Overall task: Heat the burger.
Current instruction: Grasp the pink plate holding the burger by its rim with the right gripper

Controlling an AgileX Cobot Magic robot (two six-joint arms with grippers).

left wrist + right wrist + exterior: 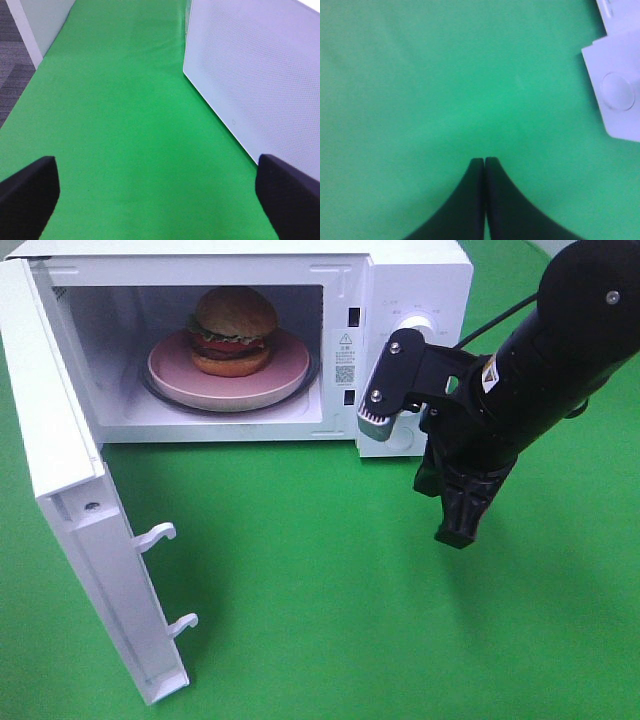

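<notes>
Standing wide open at the left, the door (pixel 70 470) gave clear access to the burger (pixel 233 328), sitting inside the microwave (pixel 420 275) on its pink plate (pixel 290 372), apparently ready for closing. The right gripper (pixel 458 532) hung pinched shut, empty, by the control panel (pixel 385 310). Only its wrist view showed the left gripper (pixel 160 197): spread wide, holding nothing.

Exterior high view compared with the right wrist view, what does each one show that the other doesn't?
Only exterior high: the burger on a pink plate inside the microwave, its door open. Only right wrist: the right gripper close up, jaws meeting, nothing between. Both: green surface, part of the white microwave.
</notes>
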